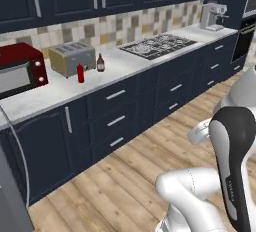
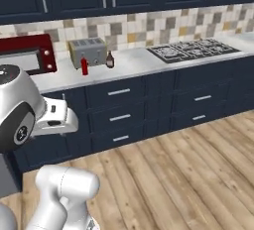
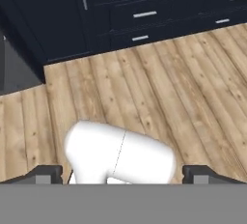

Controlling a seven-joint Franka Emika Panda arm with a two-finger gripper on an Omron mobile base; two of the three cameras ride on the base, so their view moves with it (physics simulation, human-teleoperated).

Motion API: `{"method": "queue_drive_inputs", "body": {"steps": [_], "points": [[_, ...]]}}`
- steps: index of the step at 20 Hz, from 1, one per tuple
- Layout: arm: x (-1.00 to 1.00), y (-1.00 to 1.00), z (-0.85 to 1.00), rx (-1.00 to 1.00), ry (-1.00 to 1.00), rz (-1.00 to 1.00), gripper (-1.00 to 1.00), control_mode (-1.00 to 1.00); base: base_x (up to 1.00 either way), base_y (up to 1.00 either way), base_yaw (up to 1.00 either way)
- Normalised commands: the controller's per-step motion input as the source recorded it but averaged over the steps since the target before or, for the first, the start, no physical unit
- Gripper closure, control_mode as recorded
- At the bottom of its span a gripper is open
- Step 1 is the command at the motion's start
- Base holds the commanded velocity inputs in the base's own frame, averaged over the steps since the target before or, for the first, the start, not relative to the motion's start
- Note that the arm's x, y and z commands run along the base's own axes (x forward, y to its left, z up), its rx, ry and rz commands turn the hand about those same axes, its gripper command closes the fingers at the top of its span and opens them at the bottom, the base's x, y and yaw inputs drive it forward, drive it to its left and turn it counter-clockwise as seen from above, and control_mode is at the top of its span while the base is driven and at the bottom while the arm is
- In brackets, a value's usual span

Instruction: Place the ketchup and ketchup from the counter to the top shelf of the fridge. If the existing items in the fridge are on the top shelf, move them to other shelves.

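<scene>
Our claw point(image 3: 123, 175) hung spread above the wooden floor point(image 3: 159, 92), well apart from both ketchup bottles point(image 1: 80, 73) on the worktop point(image 1: 125, 66); labels too small to read.

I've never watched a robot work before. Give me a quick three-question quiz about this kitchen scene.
1. True or false: the red ketchup bottle stands on the counter.
2. Which is nearer the toaster? A) maroon ketchup bottle B) coffee machine
3. Fill in: the gripper points at the wooden ____.

Key: 1 true; 2 A; 3 floor.
</scene>
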Motion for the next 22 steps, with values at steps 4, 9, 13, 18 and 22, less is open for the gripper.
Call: {"method": "queue_drive_inputs", "body": {"steps": [4,9,13,18,22], "points": [[0.00,0.00,0.00,0.00,0.00,0.00,-1.00,1.00,0.98,-0.07,0.00],[0.00,0.00,0.00,0.00,0.00,0.00,-1.00,1.00,1.00,0.00,0.04],[0.00,0.00,0.00,0.00,0.00,0.00,-1.00,1.00,1.00,0.00,0.06],[0.00,0.00,0.00,0.00,0.00,0.00,-1.00,1.00,0.81,0.00,0.16],[0.00,0.00,0.00,0.00,0.00,0.00,-1.00,1.00,0.21,-0.07,0.40]]}}
